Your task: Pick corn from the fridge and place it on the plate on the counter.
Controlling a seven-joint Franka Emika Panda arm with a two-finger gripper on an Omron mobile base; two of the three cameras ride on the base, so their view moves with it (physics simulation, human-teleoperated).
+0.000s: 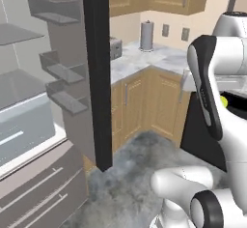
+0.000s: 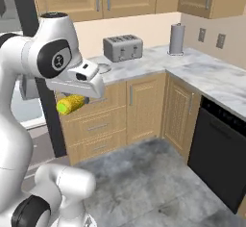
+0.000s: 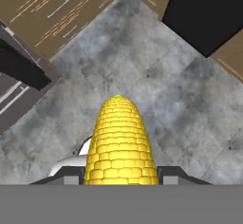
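My gripper (image 2: 73, 101) is shut on the corn (image 2: 70, 104), a small yellow cob held in the air over the floor, in front of the wooden drawers. In the hand view the corn (image 3: 121, 140) sticks out between the two fingertips (image 3: 71, 174), with grey floor below it. A sliver of the corn (image 1: 223, 100) peeks out beside the arm in the left base view. The fridge (image 1: 29, 106) stands open at the left, its dark door (image 1: 96, 72) swung out with grey bins. The plate's (image 2: 104, 68) rim shows on the counter (image 2: 153, 60) beside my hand, left of the toaster.
A silver toaster (image 2: 123, 47) and a paper towel holder (image 2: 177, 38) stand on the counter. A black dishwasher (image 2: 218, 149) sits under the counter's right wing. The fridge door edge (image 2: 29, 14) rises behind my arm. Grey stone floor (image 2: 153, 182) lies open in the corner.
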